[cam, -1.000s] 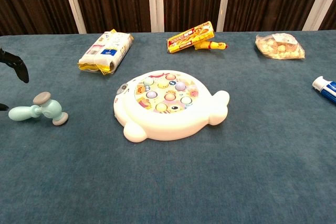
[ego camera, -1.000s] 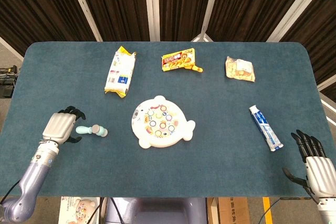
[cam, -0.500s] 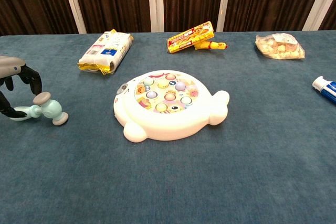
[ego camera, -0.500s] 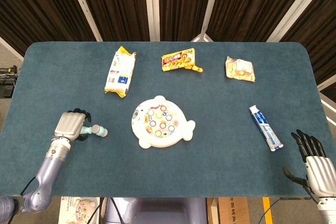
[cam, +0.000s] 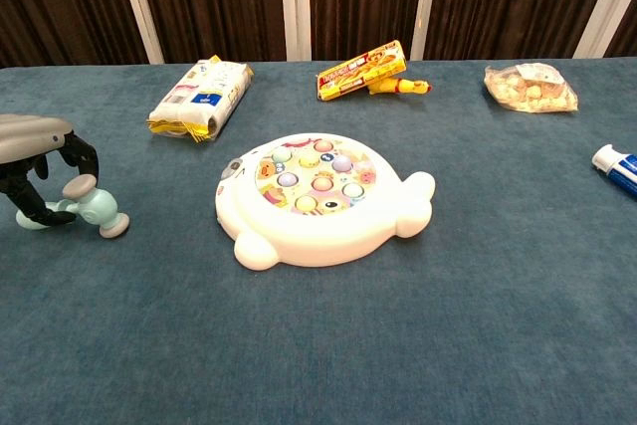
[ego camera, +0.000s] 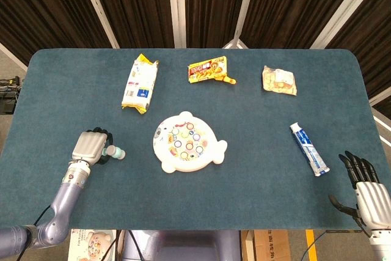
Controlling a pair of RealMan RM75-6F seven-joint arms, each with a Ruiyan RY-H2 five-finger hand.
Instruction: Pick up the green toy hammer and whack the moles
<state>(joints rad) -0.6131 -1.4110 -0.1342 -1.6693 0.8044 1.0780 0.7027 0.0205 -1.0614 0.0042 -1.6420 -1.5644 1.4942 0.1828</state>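
Green toy hammer (cam: pixel 88 208): lying on its side on the table (ego camera: pixel 256 187) near the left edge, about midway along that edge; pale green head with grey striking faces showing, handle running back under the left hand.

Left hand (ego camera: pixel 90 147): directly over the handle, dark fingers (cam: pixel 80 156) curled down round it, thumb low on the near side. A second ago this hand stood beside the handle end, well short of the head; it has since slid along until only the head shows past it. Judged: the grasp is closing but the hammer has not left the table. Whether the fingers already press the handle cannot be told.

Mole game board (ego camera: pixel 188 142): white, whale-shaped, with coloured mole buttons, at the middle of the table, well apart from the hammer. Unmoved.

Right hand (ego camera: pixel 365 189): near the front right corner, fingers spread, holding nothing. Unmoved.

Other stock, all along the far edge or right side: tissue pack (ego camera: pixel 140 83); yellow snack box (ego camera: pixel 209 69); bag of biscuits (ego camera: pixel 279 80); toothpaste tube (ego camera: pixel 308 148), cut off at the frame edge in the chest view.

Hidden: the hammer handle, in both views; the left palm's contact.
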